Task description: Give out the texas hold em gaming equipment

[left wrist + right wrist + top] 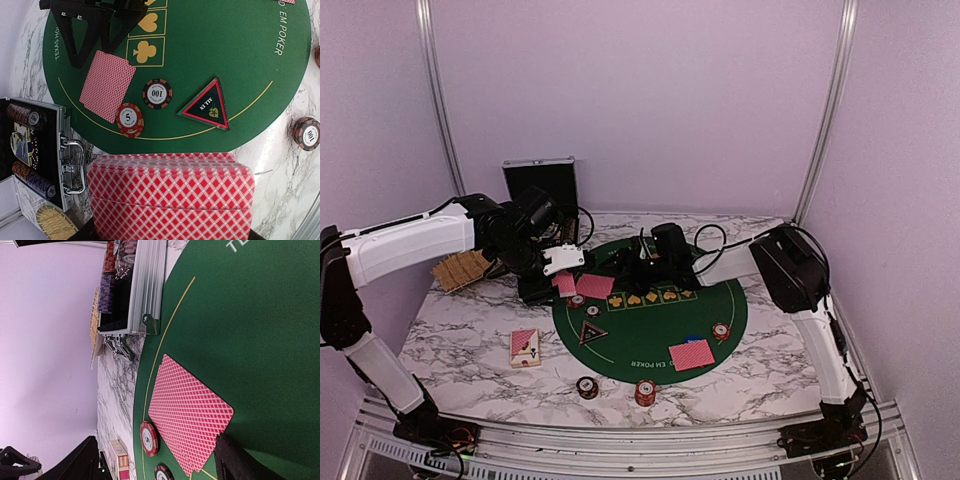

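The left gripper (563, 262) was clamped shut on a deck (170, 195); the right gripper (156, 440) stood wide open, empty, over a card (190, 415) on the mat (260, 315).

The mat (210, 55) is green with yellow lines and suit symbols and white lettering, on a table (470, 330) of white marble veined grey. The single card (107, 85) and the card stack (170, 195) show red-and-white diamond lattice backs; the triangular button (207, 106) is black edged red, the chip marked 5 (129, 119) red and white, the chip marked 100 (157, 93) black and reddish.
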You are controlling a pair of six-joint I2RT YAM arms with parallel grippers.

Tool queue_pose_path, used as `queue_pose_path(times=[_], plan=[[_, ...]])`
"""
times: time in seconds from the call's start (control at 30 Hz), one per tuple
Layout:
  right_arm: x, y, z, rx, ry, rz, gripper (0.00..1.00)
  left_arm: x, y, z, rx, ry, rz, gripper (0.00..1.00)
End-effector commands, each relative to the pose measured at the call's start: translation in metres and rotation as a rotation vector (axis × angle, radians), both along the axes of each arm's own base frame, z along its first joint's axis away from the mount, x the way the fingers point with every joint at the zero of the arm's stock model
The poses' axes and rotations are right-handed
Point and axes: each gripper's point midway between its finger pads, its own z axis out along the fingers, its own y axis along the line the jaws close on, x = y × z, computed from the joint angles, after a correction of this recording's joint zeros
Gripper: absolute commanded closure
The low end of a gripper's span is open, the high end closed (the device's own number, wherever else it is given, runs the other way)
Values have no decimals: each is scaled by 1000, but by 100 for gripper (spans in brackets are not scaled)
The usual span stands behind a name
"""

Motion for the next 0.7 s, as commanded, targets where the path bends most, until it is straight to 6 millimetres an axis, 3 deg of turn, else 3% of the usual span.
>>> queue_pose_path(times=[0.0,0.13,0.23,0.43,0.67], plan=[[-16,5,-12,2,60,37,22,-3,0,5,-9,0,2,100],[-7,-20,26,40,-9,-14,19,-3,0,5,-8,2,2,100],[-14,-35,55,63,-64,-16,16,-3,0,6,-10,-1,1,100],[-71,-24,85,167,-96,129,2,-4,-4,8,-31,11,-4,100],[-123,-7,115,336,-88,236,1,-1,-9,13,-49,6,1,100]])
